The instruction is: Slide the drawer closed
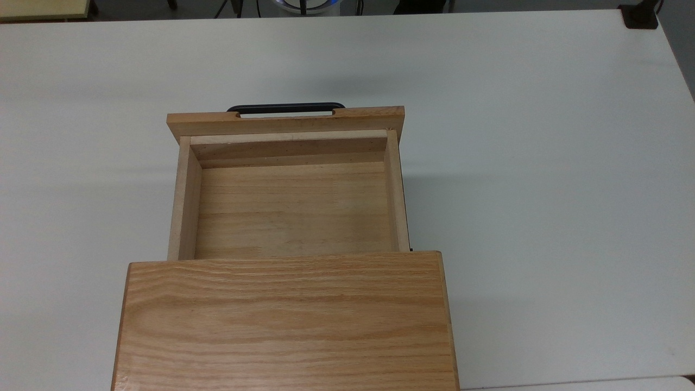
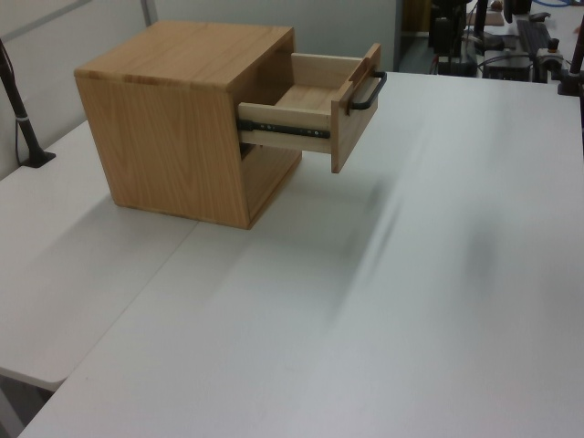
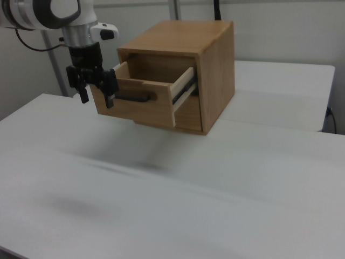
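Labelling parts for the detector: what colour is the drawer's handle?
Black. The handle on the drawer front shows best in the top view.

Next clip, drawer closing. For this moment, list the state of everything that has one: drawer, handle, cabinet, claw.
drawer: open, pulled well out of the cabinet, nothing inside.
handle: free, nothing gripping it.
cabinet: upright on the table, nothing on its top.
claw: open, hanging in front of the drawer's front panel in the right view, holding nothing.
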